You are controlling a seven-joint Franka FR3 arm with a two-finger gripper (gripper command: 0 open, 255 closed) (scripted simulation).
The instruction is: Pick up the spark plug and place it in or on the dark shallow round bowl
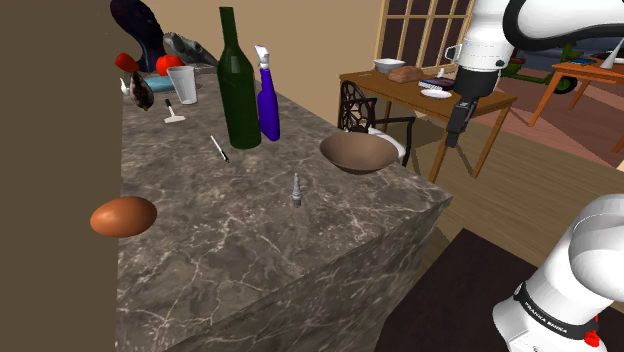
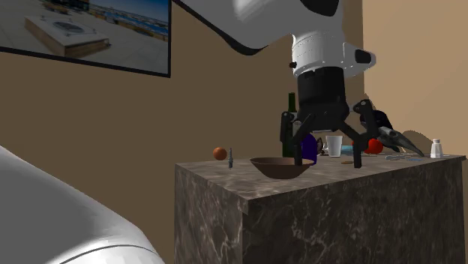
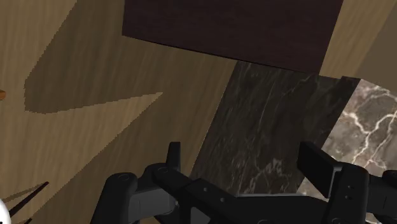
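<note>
Spark plug (image 1: 296, 189) — small, grey, upright — is noted well apart from gripper (image 2: 328, 160), beyond brown bowl (image 1: 360, 152). Fingers are held apart, empty. "FRANKA EMIKA" is read on arm (image 1: 548, 308).

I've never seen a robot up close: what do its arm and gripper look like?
The arm is glossy white, built of rounded segments with dark joints. One segment wears a black band with white lettering and a small red mark. The gripper is all black, with two angular fingers.
</note>
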